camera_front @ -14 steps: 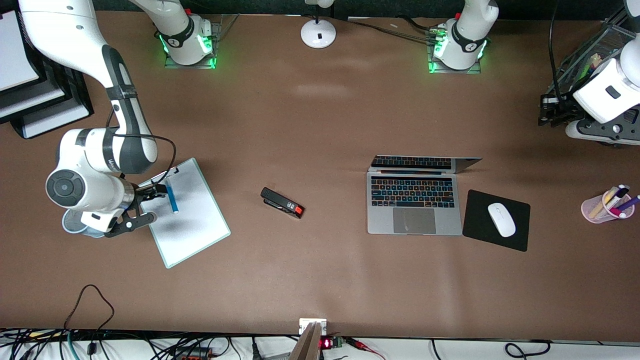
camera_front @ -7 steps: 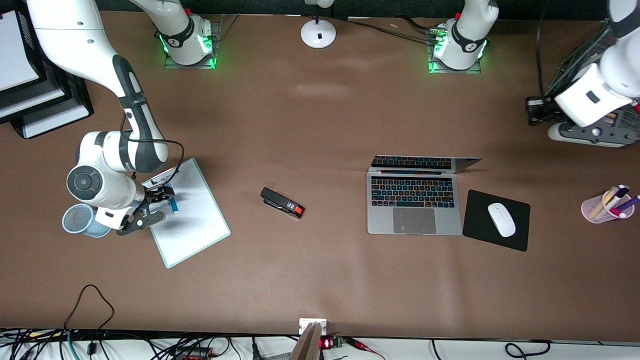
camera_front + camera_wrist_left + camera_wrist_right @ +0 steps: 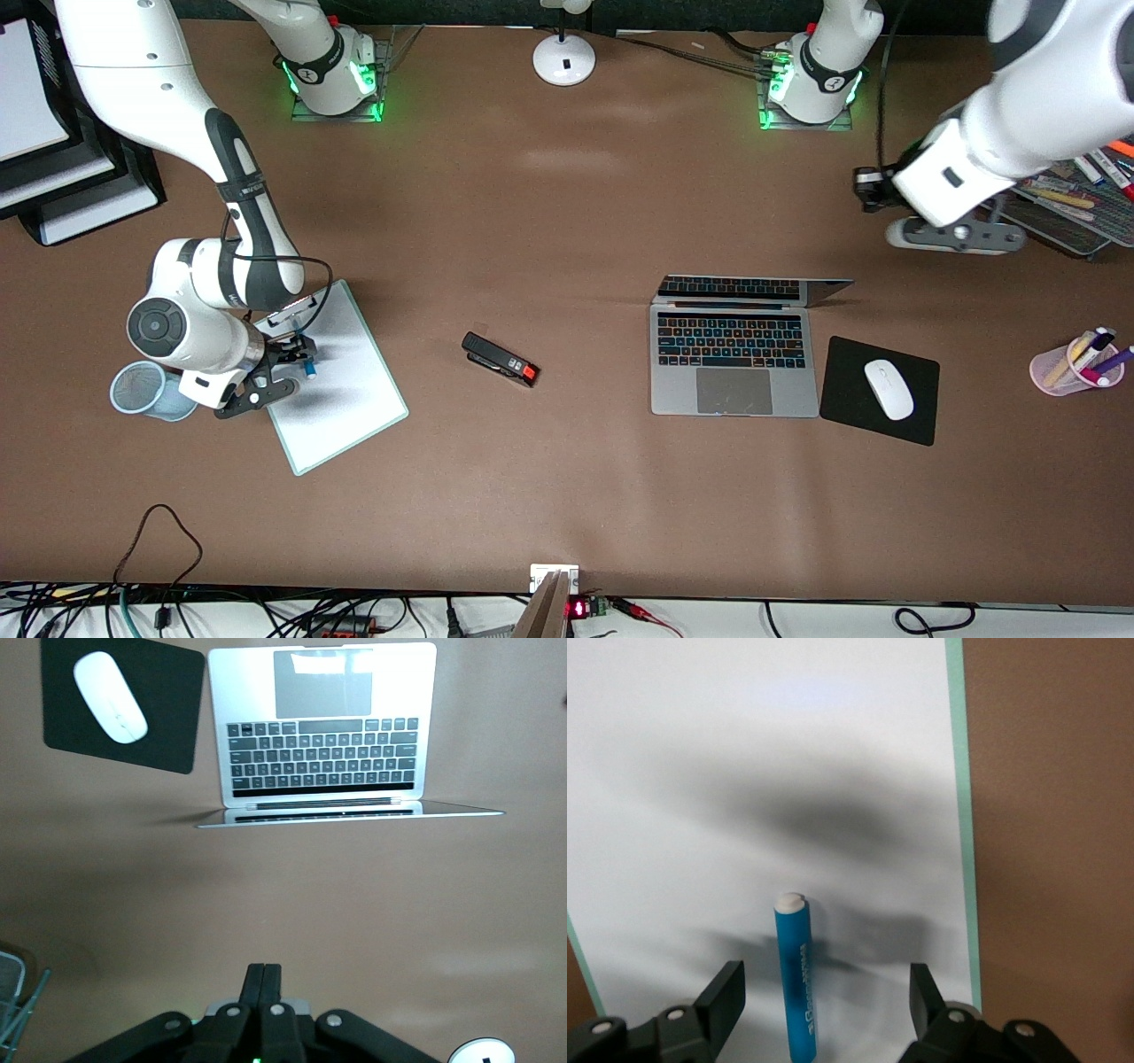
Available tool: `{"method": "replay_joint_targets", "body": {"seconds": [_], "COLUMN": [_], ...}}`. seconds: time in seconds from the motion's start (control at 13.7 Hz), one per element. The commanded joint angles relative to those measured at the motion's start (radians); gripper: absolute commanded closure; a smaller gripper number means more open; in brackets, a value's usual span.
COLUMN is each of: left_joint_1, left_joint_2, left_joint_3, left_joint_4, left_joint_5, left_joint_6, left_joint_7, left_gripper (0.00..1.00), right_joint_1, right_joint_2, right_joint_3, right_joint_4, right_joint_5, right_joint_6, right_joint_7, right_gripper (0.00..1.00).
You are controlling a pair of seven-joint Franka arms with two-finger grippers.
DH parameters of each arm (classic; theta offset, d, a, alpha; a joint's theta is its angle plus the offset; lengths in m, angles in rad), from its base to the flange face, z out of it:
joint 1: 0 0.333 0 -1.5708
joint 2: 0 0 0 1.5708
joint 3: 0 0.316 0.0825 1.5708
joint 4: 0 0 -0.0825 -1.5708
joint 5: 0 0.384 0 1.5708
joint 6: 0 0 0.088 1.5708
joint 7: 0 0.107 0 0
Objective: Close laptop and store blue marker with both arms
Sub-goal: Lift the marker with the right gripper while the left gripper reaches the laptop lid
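Note:
The laptop (image 3: pixel 733 359) lies open, its lid (image 3: pixel 753 288) leaning back from the keyboard; it also shows in the left wrist view (image 3: pixel 323 726). The blue marker (image 3: pixel 796 983) lies flat on a whiteboard (image 3: pixel 345 399), and only its end (image 3: pixel 309 363) shows in the front view. My right gripper (image 3: pixel 283 363) is open over the marker, and in the right wrist view (image 3: pixel 828 1001) one finger stands on each side without touching it. My left gripper (image 3: pixel 866 190) is shut and empty, in the air over bare table between the laptop and the left arm's base; its fingertips show in the left wrist view (image 3: pixel 263 973).
A black stapler (image 3: pixel 500 359) lies mid-table. A white mouse (image 3: pixel 889 388) sits on a black mouse pad (image 3: pixel 917 421) beside the laptop. A blue mesh cup (image 3: pixel 142 390) stands by the whiteboard. A pink pen cup (image 3: pixel 1067 372) and a pen tray (image 3: pixel 1081 208) are at the left arm's end.
The left arm has swung in from the table's end toward the laptop. The right gripper has shifted over the marker and come lower, covering most of it.

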Motion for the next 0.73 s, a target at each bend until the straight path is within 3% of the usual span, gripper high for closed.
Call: {"method": "replay_joint_targets", "body": {"seconds": [0.0,0.22,0.44,0.66], "left_joint_1": [0.006,0.004,0.006,0.006], "left_joint_2": [-0.023,-0.023,-0.023,-0.023], "left_joint_3": [-0.06,-0.141,-0.17,-0.175], "left_joint_4": [-0.071,-0.142,-0.233,-0.26], "left_joint_5": [-0.016,-0.016,-0.014,-0.002], "left_joint_6": [0.08,0.205,0.317,0.334], "left_joint_7": [-0.05,-0.168,-0.196,-0.196], "left_gripper": [1.0,1.0,1.0,1.0], "right_joint_1": [0.001,0.004,0.018,0.024], "right_joint_2": [0.005,0.005,0.01,0.017], "right_joint_3": [0.005,0.005,0.005,0.007], "right_joint_4": [-0.009,-0.016,-0.016,-0.016], "right_joint_5": [0.018,0.018,0.018,0.017], "right_joint_6": [0.028,0.03,0.031,0.033], "right_joint_7": [-0.01,-0.01,-0.01,-0.01], "right_gripper": [0.26,0.36,0.43,0.43]}}
